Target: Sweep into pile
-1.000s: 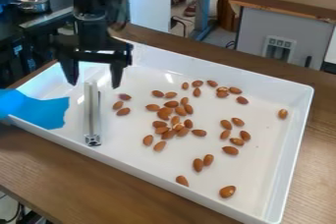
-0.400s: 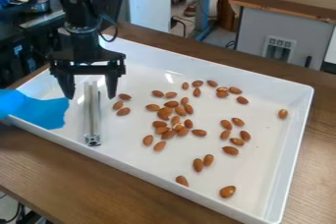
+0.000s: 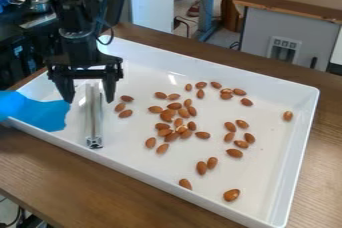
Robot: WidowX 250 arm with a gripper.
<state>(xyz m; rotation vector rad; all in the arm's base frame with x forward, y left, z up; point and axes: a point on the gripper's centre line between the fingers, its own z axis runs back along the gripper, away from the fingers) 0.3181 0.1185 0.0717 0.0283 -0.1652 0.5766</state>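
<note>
White tray [image 3: 220,70], scattered nuts [image 3: 167,113], spread gripper [image 3: 89,101]

Camera view: Brown nuts lie loose across the tray, thickest around its middle, with a looser group toward the right. One sits near the right wall, and two lie toward the front wall, well apart from each other. A small group of three lies just beside the bar [image 3: 93,114], so room on that side is tight. Wider strips of tray floor run between the middle nuts and the far wall, and between the right-hand group and the right wall. The bar lies at the left of the tray, its near end close to the front wall. The gripper hangs at its far part, fingers spread wide, the bar showing between them; whether either finger touches it, I cannot tell. Blue sheet [image 3: 37,113] laps the tray's left front edge. Wooden table [image 3: 80,182] borders the front wall.
</note>
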